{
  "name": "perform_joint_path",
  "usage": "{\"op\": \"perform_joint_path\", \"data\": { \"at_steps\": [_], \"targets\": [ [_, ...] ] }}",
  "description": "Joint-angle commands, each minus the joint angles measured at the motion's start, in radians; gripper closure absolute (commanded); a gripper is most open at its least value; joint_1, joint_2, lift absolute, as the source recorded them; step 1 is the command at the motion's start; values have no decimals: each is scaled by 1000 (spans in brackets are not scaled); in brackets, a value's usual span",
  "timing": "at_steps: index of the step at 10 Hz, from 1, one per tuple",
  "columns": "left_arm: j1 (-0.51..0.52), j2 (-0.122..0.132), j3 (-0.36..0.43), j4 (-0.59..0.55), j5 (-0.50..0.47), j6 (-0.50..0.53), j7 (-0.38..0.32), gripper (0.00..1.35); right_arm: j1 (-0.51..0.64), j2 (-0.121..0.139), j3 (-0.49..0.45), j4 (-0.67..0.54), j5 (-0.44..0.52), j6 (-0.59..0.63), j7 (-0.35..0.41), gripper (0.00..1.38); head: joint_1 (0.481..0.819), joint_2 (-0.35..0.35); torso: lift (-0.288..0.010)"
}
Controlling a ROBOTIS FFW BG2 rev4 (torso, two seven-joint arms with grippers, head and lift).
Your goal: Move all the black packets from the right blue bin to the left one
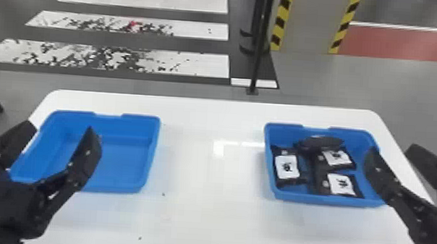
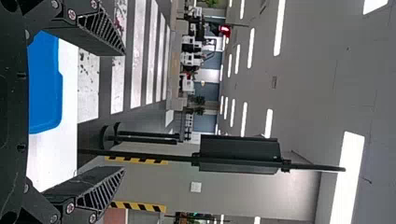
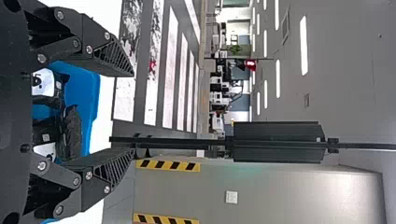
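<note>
While black packets (image 1: 286, 167) are held in the right blue bin (image 1: 332, 200), toward the far right corner of the worktop (image 1: 205, 209), the left blue bin (image 1: 119, 187) is set toward the far left. On left gripper (image 1: 59, 125) and right gripper (image 1: 393, 148), jaws are spread apart.

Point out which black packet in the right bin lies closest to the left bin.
The packet along the right bin's left wall, white label facing up. The other packets lie farther right, away from the left bin.
</note>
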Motion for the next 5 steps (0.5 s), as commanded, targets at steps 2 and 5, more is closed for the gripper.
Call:
{"op": "perform_joint_path", "data": {
  "at_steps": [2, 5],
  "targets": [
    [2, 0, 1, 3, -2, 4, 0, 170, 0, 0, 1, 0, -2, 0, 0, 502, 695, -19, -140],
    [-1, -1, 1, 7, 2, 4, 0, 170, 0, 0, -1, 5, -8, 0, 0, 502, 695, -17, -140]
  ]
}}
